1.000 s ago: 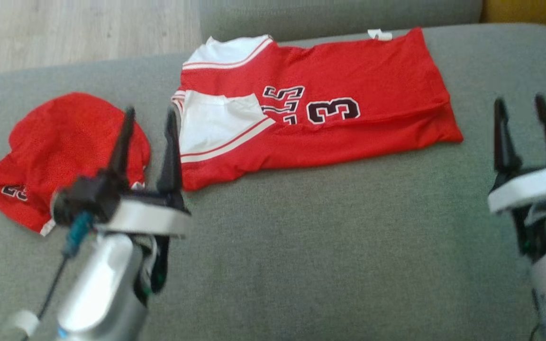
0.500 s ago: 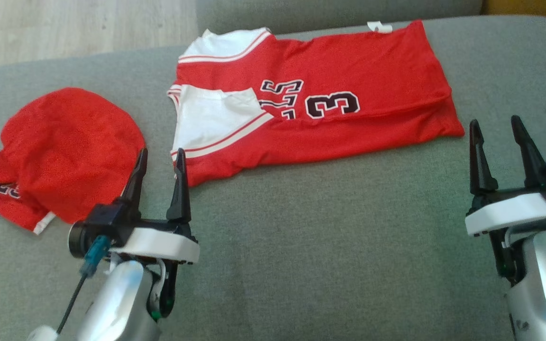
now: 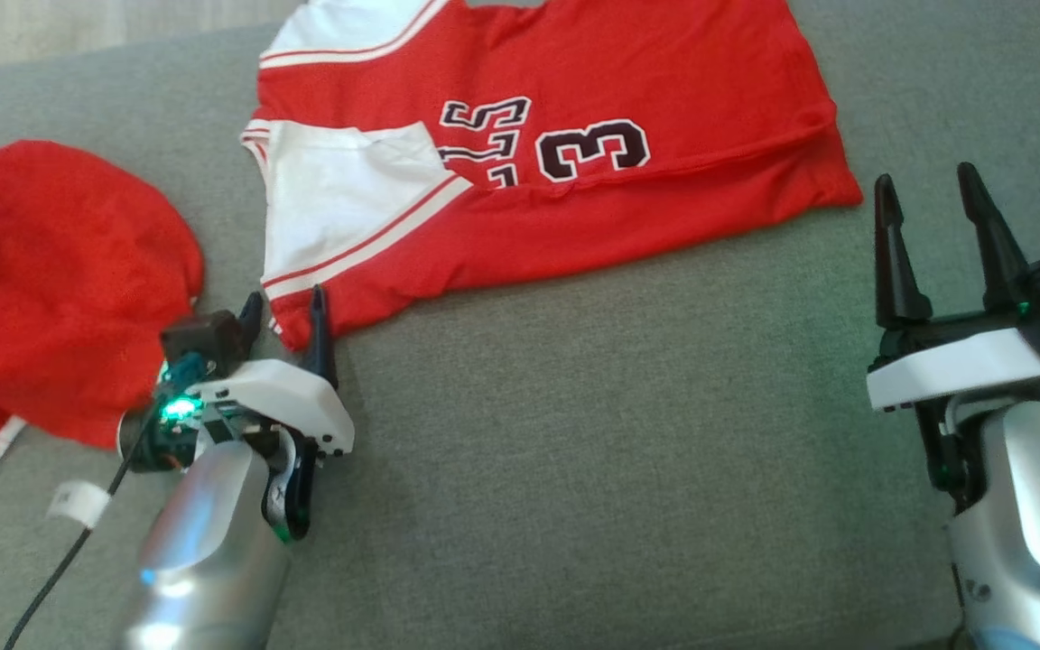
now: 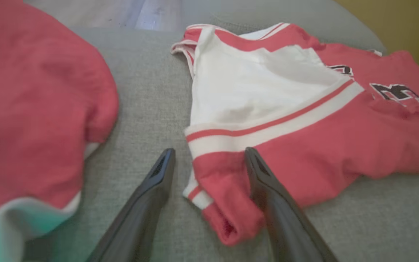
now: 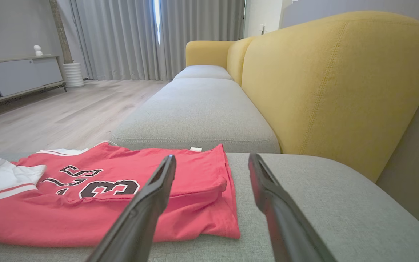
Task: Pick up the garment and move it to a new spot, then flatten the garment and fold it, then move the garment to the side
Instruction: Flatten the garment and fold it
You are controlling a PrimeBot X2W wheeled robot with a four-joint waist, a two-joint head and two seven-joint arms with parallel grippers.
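Observation:
The garment point(image 3: 574, 235) is a red jersey with white panels and black numbers, lying folded lengthwise on the grey sofa seat point(image 3: 619, 451). My left gripper point(image 3: 285, 311) is open and low at the jersey's near left corner. In the left wrist view that gripper point(image 4: 209, 156) straddles the rolled corner of the jersey point(image 4: 304, 153), which lies between the two fingers. My right gripper point(image 3: 924, 181) is open with nothing in it, hovering just right of the jersey's right end. In the right wrist view the gripper point(image 5: 211, 158) points over the jersey's point(image 5: 67, 218) hem.
A second crumpled red cloth point(image 3: 51, 271) lies on the seat left of my left gripper, also large in the left wrist view point(image 4: 31, 109). A yellow sofa backrest point(image 5: 322, 80) rises on the right, with another grey seat point(image 5: 198, 109) beyond. Wooden floor point(image 5: 49, 120) lies past the seat's edge.
The head camera has shifted, so the whole scene sits higher and further left. My left gripper has dropped onto the jersey's near left corner. The right gripper has barely moved.

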